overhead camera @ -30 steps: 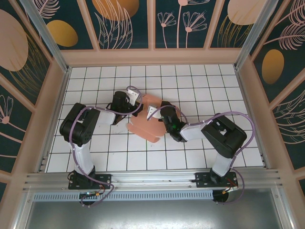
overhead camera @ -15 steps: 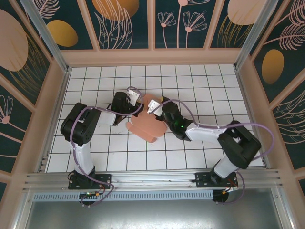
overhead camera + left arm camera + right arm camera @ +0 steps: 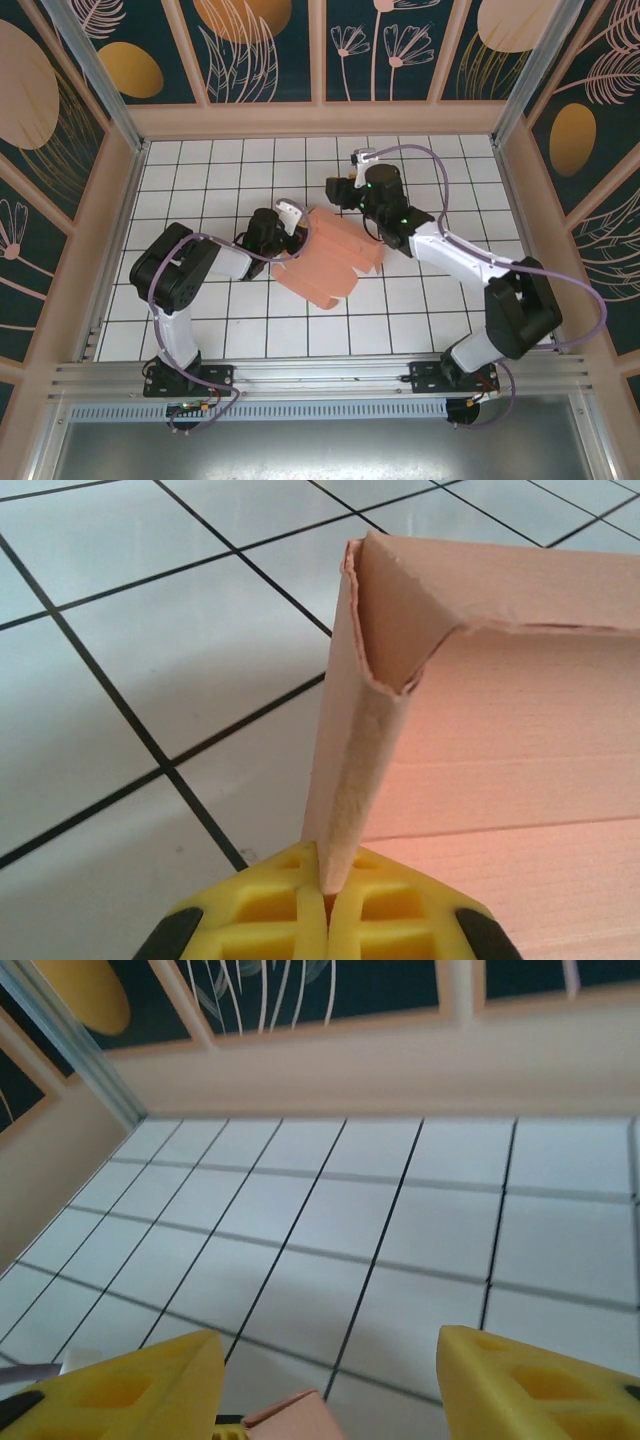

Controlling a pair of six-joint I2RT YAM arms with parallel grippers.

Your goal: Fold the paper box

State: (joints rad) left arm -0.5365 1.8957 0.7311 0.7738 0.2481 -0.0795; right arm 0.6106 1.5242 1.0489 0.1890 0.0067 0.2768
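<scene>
Salmon-pink paper box (image 3: 330, 262) lies mid-surface (image 3: 200, 160). The left end effector (image 3: 325, 895) pinches its upright flap, whose curled corner shows at the wrist. The right end effector (image 3: 328, 1345) hangs released above the box's far edge.

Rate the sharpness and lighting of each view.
Top external: evenly lit, sharp, no glare on the white tiled table or the salmon-pink creased card box. Left wrist: crisp on the box's rough edge, yellow jaws at the bottom slightly soft. Right wrist: hazy throughout, its yellow jaws blurred.
</scene>
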